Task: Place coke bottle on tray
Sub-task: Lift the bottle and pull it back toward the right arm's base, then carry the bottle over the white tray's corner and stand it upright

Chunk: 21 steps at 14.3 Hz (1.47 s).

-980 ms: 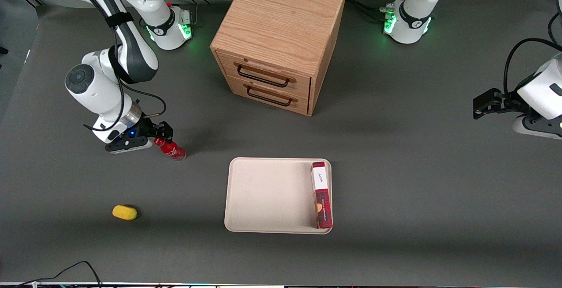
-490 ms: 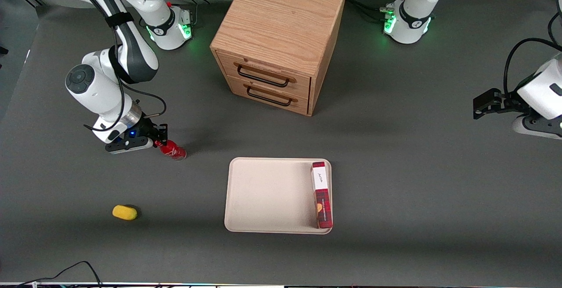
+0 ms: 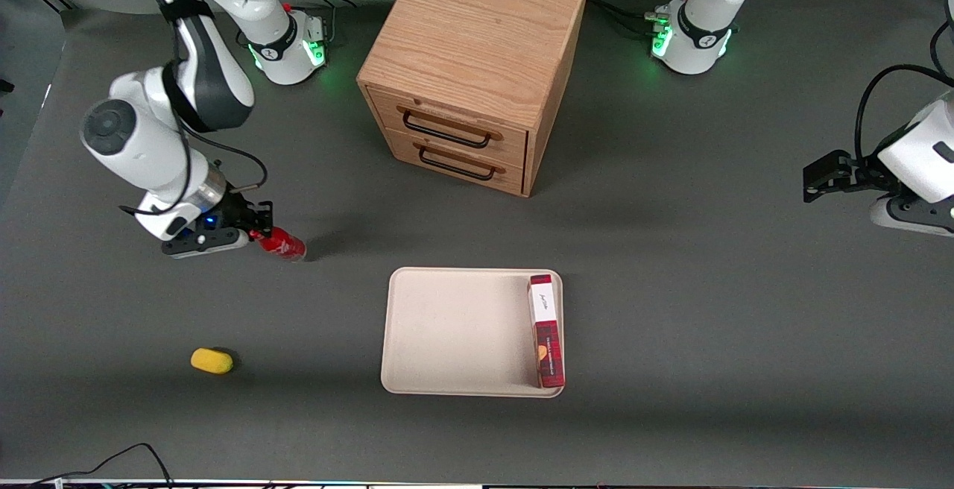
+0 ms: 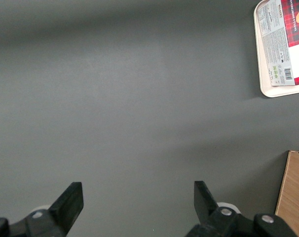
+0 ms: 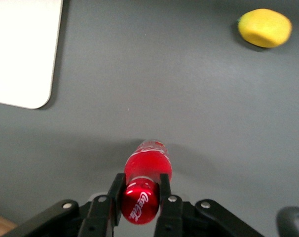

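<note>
The gripper (image 3: 262, 233) clasps the small glossy bottle (image 3: 282, 244) near its cap end, apparently lifted off the table, well apart from the tray (image 3: 455, 332). Light, rigid, likely slippery; neck suits gripping.

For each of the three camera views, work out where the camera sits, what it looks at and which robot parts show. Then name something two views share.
Front view: high, facing the robots; shows table, cabinet, tray, both arms.
Right wrist view: on the working arm, looking down past the gripper, its jaws shut on the coke bottle.
Left wrist view: on the parked arm, looking down at bare table past its own jaws.
Shared: the plaid box on the tray shows in the front and left wrist views; the yellow lump in front and right wrist.
</note>
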Tool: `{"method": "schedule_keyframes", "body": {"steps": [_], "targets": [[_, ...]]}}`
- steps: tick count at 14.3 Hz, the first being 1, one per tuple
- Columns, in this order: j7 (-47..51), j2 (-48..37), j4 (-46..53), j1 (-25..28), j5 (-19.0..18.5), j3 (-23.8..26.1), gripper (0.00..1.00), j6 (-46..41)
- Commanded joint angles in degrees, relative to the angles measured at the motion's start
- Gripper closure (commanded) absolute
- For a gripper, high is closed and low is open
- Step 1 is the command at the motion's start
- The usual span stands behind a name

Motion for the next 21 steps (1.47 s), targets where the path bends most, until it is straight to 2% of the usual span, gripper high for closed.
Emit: {"method": "schedule_keyframes", "body": {"steps": [1,5,7,11,16,21], "targets": [[0.5,-1.8,12.2,-0.3,-0.2,0.0,0.97,-16.5],[0.6,-1.6,26.4,-0.3,-0.1,-0.1,1.0,-33.6],[0.5,-1.4,29.6,-0.3,-0.1,-0.1,1.0,-36.0],[-0.5,1.3,32.8,0.7,-0.4,0.2,1.0,-34.5],[0.8,17.0,48.2,9.9,-1.1,0.5,1.0,-29.6],[1.5,30.2,57.8,17.3,-6.7,0.3,1.0,-20.9]]}}
